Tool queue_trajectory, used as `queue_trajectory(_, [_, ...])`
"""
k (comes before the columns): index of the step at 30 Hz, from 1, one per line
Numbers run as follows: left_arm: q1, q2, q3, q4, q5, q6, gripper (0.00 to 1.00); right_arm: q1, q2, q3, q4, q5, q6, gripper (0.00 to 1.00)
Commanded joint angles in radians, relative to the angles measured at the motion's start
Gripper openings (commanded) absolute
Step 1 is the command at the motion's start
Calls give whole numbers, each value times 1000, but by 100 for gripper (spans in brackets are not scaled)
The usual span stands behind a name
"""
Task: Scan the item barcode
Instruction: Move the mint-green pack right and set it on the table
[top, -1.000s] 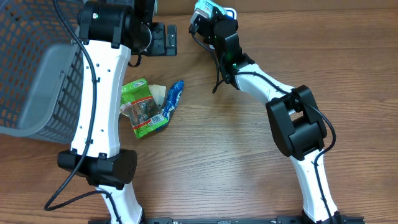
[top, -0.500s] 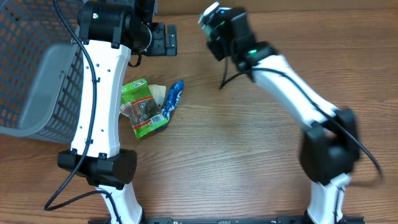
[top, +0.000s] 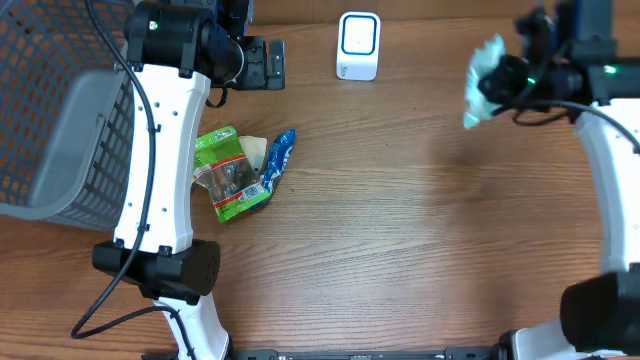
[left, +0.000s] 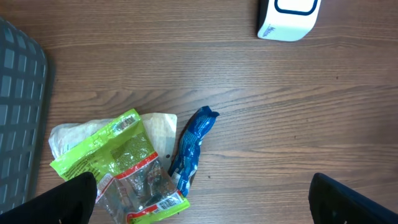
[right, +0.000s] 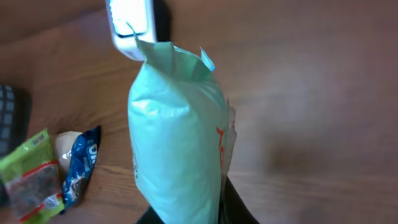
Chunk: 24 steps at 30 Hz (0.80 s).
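Wood tabletop (top: 380, 230) as usual. Far left sits the grey mesh basket (top: 60, 120). My left gripper (top: 265, 63) hangs spread wide, gripping nothing, same spot as before, near the green snack pack (top: 228, 170), white packet (top: 256, 148) and blue wrapper (top: 280, 158). The white barcode scanner (top: 358, 45) is uncovered; a second ago my right arm was hunched over it. Now my right gripper (top: 507, 82) is well off to the right, clamped on the mint-green pouch (top: 483, 75).

We see a mint-green pouch (right: 177, 143) pinched in our right end effector (right: 189, 214), its crimped top in front of the white scanner (right: 129, 25); a blue packet (right: 79, 165) lies on the tabletop (right: 311, 93) lower left.
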<state>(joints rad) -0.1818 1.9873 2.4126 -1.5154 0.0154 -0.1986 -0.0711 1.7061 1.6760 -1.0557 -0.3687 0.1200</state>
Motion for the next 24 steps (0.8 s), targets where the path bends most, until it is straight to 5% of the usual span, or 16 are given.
queue_trajectory(1, [-2, 3, -3, 2, 4, 16, 100, -105, 12, -126, 32, -216, 22, 4])
queue_trajectory(14, [-2, 3, -3, 2, 4, 16, 100, -393, 84, -663, 445, -241, 64, 6])
queue_trajectory(20, [-2, 3, -3, 2, 4, 16, 100, -407, 96, -641, 413, -218, 63, 62])
queue_trajectory(24, [-2, 3, -3, 2, 4, 16, 100, -393, 90, -555, 294, -225, 62, 69])
